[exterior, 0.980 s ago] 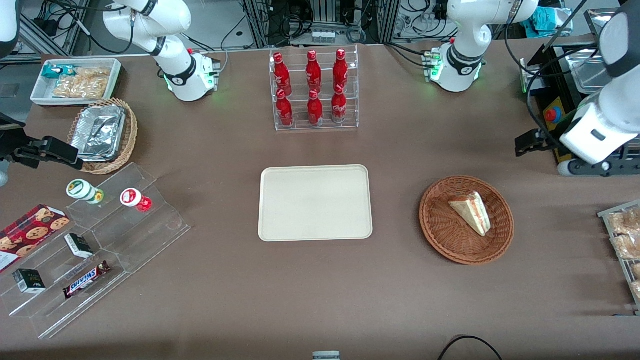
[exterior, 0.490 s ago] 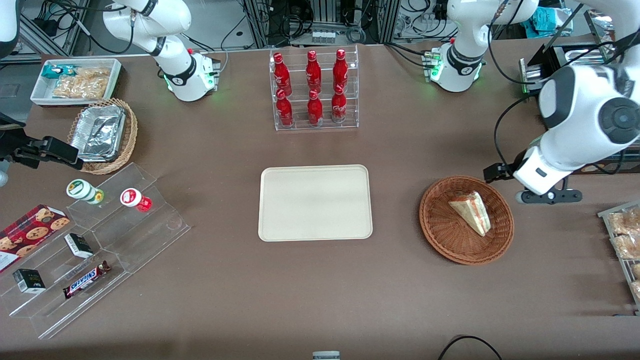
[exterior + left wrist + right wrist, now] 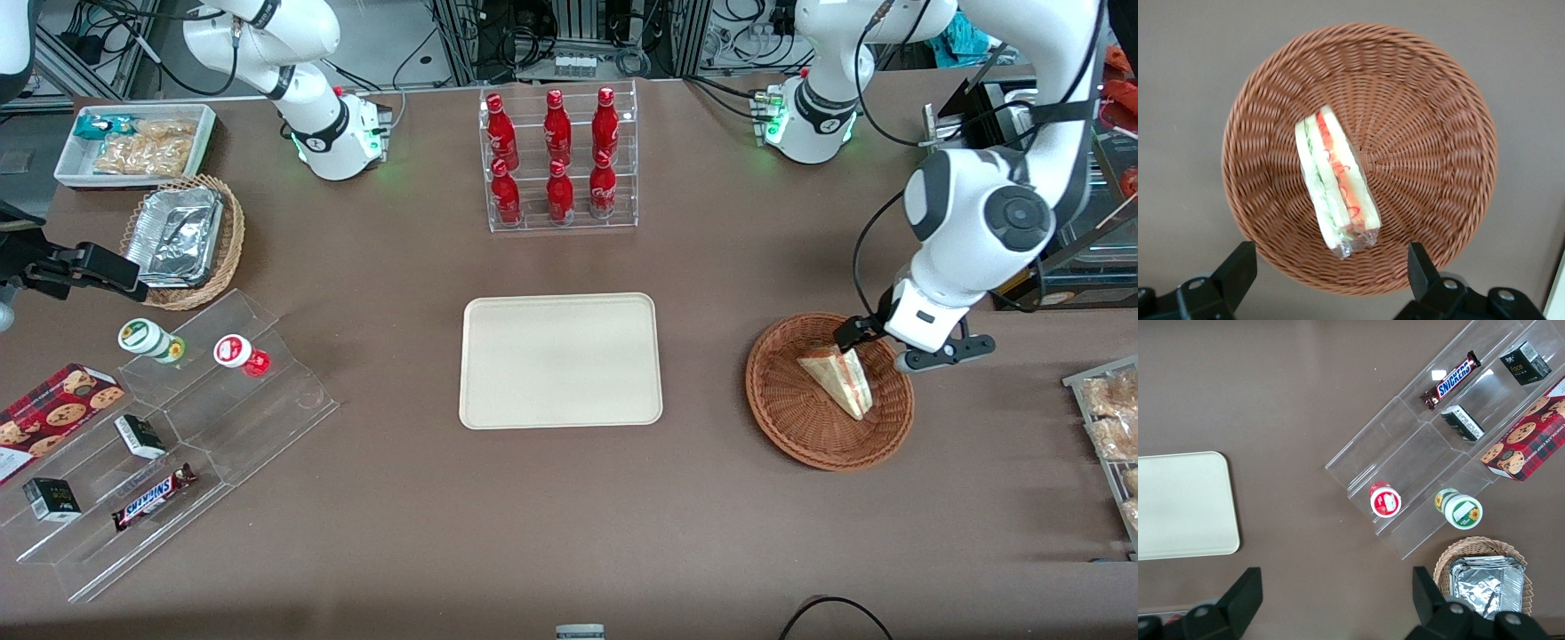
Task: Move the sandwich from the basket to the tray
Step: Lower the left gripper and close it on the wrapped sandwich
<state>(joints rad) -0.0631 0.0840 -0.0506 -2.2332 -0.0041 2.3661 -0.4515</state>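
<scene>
Gripper [image 3: 1328,280] open above basket [image 3: 1431,100], fingers [image 3: 1238,270] apart, empty; sandwich [image 3: 1335,183] in basket directly below, long axis crossing finger gap line; tray [image 3: 560,360] well apart, toward parked arm

Six red bottles [image 3: 556,151] fill a clear rack; a Snickers bar [image 3: 153,497] lies on a clear stepped stand [image 3: 169,444].

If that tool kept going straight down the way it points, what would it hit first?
Probably the sandwich in the basket: the open tool hangs above it, pointing down, though it looks slightly off-centre.
</scene>
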